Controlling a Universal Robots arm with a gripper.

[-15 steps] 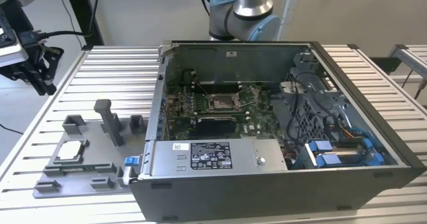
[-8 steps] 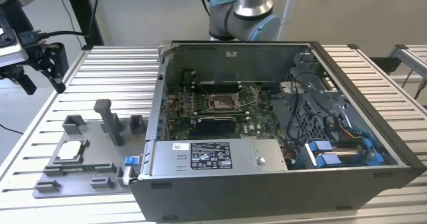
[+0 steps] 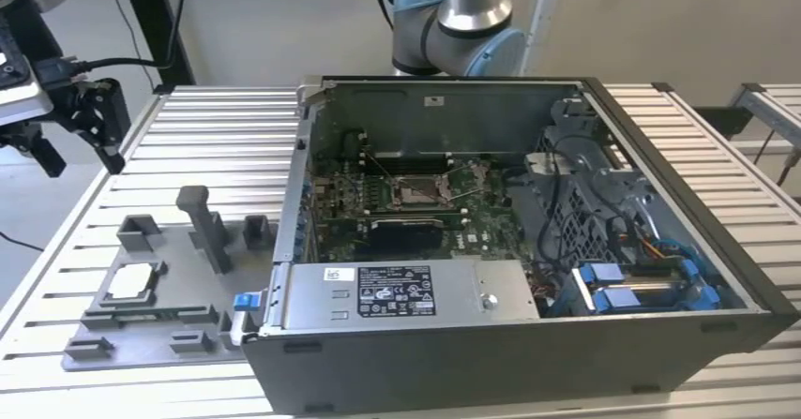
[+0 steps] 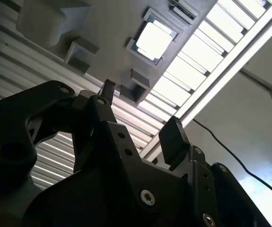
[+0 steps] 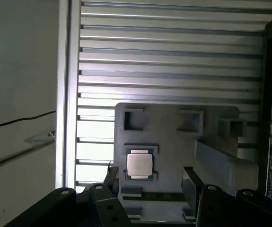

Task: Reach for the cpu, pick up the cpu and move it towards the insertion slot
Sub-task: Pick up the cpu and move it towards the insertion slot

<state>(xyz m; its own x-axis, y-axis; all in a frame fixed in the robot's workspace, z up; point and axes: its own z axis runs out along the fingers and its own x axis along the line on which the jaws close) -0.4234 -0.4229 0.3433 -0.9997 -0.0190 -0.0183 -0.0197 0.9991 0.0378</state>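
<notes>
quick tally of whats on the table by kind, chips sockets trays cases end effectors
Small flat square silver-grey cpu chip with dark green rim: 1
Square silver metal-framed insertion slot on the green board: 1
Grey plastic tray with raised blocks: 1
Open grey metal computer case: 1
Black end effector, fingers apart: 1
Total: 5

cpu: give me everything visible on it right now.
The cpu is a small, flat, square chip with a silver-grey metallic top and a darker green rim. It lies flat, top up, in a square recess of the grey plastic tray. The tray sits on the slatted table, to the exterior view's left of the computer case. Only the tray touches the cpu. The gripper is clear of it, jaws open and empty.
</notes>
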